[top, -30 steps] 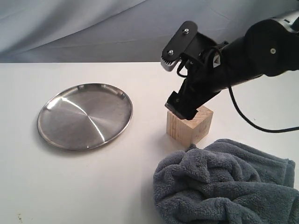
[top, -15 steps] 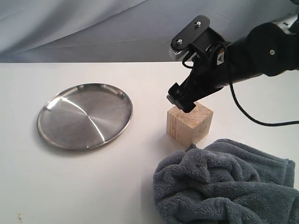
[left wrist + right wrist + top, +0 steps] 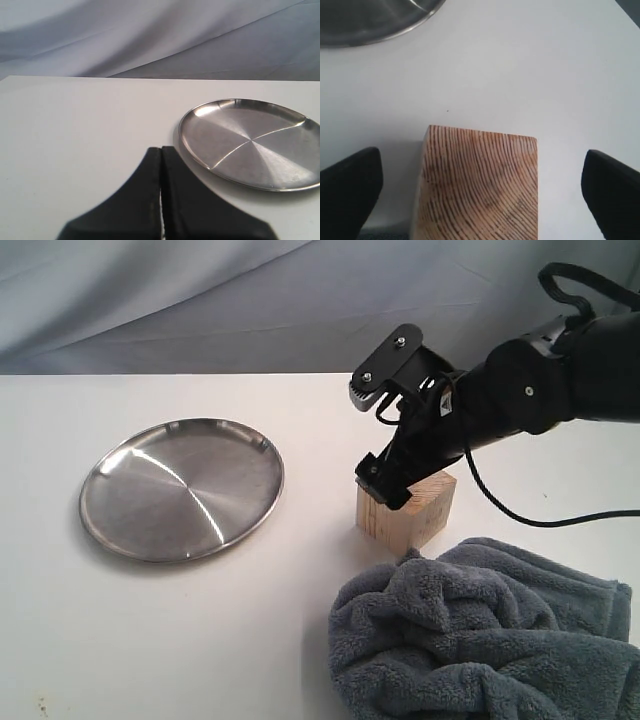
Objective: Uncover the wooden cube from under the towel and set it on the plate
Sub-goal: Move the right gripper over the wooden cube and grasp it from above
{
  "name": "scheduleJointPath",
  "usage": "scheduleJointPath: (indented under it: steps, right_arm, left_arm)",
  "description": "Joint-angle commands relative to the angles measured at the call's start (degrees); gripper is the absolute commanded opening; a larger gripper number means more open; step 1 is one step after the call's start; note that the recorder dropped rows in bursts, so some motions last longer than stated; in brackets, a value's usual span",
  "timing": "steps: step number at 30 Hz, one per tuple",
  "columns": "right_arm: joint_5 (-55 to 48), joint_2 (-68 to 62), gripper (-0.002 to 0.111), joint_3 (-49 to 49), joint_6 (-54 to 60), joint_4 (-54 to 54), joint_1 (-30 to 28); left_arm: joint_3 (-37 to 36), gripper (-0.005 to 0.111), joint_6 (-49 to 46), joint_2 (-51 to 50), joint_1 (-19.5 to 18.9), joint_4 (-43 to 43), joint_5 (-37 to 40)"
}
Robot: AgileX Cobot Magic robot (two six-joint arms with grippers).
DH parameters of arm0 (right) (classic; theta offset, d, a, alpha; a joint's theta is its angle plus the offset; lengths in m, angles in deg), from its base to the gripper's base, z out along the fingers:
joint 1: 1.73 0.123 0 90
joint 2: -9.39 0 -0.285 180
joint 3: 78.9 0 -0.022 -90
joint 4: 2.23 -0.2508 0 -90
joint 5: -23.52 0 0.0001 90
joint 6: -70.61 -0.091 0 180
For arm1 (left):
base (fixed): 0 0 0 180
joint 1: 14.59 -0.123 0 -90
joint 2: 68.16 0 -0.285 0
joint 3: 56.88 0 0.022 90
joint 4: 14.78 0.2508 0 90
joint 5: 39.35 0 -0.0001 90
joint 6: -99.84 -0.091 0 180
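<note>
White table (image 3: 200,640), right hand (image 3: 368,433) wide astride wooden cube (image 3: 405,523)

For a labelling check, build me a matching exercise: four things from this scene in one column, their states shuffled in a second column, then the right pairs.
Column one:
1. wooden cube
2. towel
3. plate
4. left pincer

Column two:
A. shut, holding nothing
B. crumpled in a heap
C. shiny, with nothing on it
D. uncovered, grain lines showing

Pairs: 1-D, 2-B, 3-C, 4-A.
</note>
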Motion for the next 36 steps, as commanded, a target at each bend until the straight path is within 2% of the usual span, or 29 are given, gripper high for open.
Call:
scheduleJointPath:
  steps: [1, 12, 18, 36]
  right_arm:
    - [1.48, -2.41, 0.105, 0.05, -0.29, 2.03, -0.34]
    - [7.39, -4.69, 0.105, 0.05, -1.88, 2.01, -1.92]
    - [4.30, -4.69, 0.105, 0.05, -2.96, -0.66, -5.29]
    - [1.43, -8.50, 0.105, 0.05, -1.33, -0.28, -5.45]
  left_arm:
    - [-0.22, 0.000, 0.16, 0.20, 0.30, 0.26, -0.58]
    - [-0.22, 0.000, 0.16, 0.20, 0.30, 0.26, -0.58]
    - [-0.22, 0.000, 0.16, 0.20, 0.30, 0.26, -0.58]
    - [-0.22, 0.000, 0.16, 0.20, 0.30, 0.26, -0.58]
